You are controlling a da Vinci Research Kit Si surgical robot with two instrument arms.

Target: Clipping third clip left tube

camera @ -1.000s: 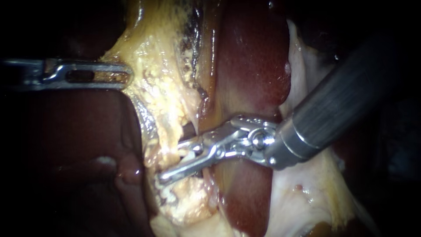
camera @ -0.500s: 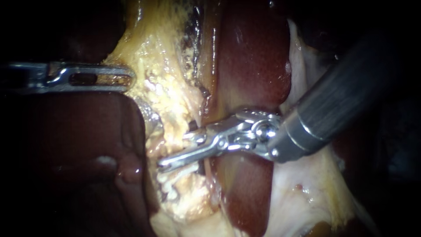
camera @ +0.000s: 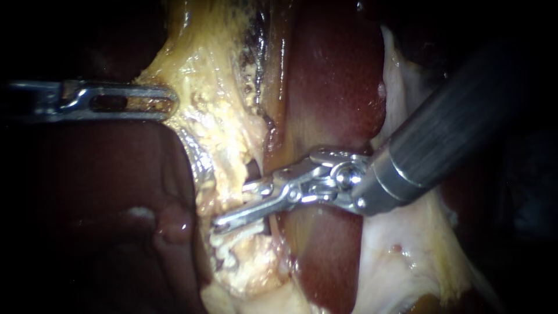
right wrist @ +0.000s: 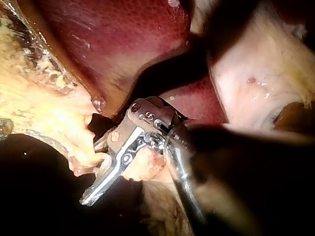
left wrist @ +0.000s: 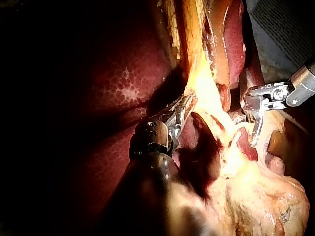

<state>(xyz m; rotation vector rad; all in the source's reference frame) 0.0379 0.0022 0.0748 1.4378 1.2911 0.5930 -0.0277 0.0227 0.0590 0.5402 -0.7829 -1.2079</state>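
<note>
Your right instrument's silver pincer [camera: 233,204] stands narrowly open astride the pale yellowish left tube [camera: 229,195], one jaw on each side, a slim gap showing between them. Its silver wrist [camera: 453,122] crosses the glossy dark red liver [camera: 337,87]. Well apart, your left instrument's slotted steel pincer [camera: 170,100] is clamped on the edge of the lumpy yellow fatty tissue [camera: 203,75].

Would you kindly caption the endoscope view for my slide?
Right instrument, jaws open, straddles yellow tissue beside the liver; left instrument touches it.
</note>
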